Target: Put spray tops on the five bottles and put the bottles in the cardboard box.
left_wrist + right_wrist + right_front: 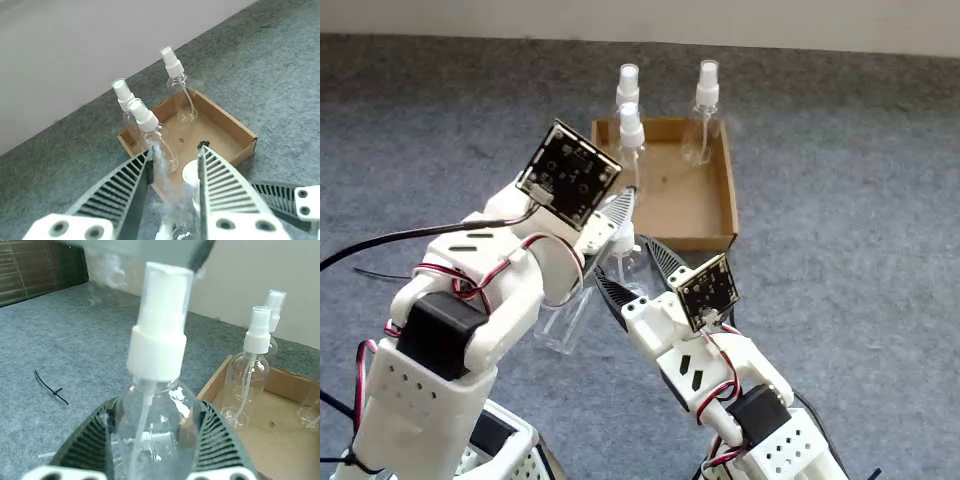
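My right gripper is shut on a clear bottle, held upright just in front of the cardboard box. A white spray top sits on its neck. My left gripper hangs over that top, open, one finger close beside it. Three capped bottles stand in the box: one at the near left, one at the far left, and one at the far right.
Another clear bottle lies on the grey carpet under the left arm. A black cable tie lies on the carpet, and black cables trail at the left. A pale wall runs behind the box.
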Robot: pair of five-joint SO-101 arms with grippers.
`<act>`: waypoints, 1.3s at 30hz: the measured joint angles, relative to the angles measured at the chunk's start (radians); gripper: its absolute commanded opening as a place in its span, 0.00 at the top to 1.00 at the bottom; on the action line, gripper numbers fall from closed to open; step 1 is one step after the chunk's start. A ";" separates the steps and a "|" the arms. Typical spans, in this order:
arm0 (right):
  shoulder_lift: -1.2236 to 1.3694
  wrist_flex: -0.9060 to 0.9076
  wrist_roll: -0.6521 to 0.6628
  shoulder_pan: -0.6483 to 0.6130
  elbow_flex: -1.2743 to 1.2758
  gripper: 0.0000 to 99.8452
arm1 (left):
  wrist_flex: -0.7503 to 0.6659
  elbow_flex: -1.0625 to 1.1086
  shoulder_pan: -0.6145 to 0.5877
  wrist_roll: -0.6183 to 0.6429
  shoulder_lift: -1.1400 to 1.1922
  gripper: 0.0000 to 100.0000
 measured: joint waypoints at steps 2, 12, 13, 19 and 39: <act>0.000 0.000 0.000 0.000 0.000 1.00 | 0.002 0.003 0.014 0.000 0.006 0.86; 0.000 0.000 0.000 -0.002 0.000 1.00 | 0.011 -0.028 0.014 0.002 0.017 0.86; 0.000 0.000 0.000 -0.002 -0.002 1.00 | 0.021 -0.046 0.012 0.000 0.018 0.86; 0.000 -0.002 0.000 -0.002 -0.002 1.00 | 0.138 -0.219 0.012 -0.003 0.018 0.86; 0.572 -0.428 -0.002 0.195 -0.250 1.00 | -0.011 0.479 -0.430 -0.127 -0.585 0.86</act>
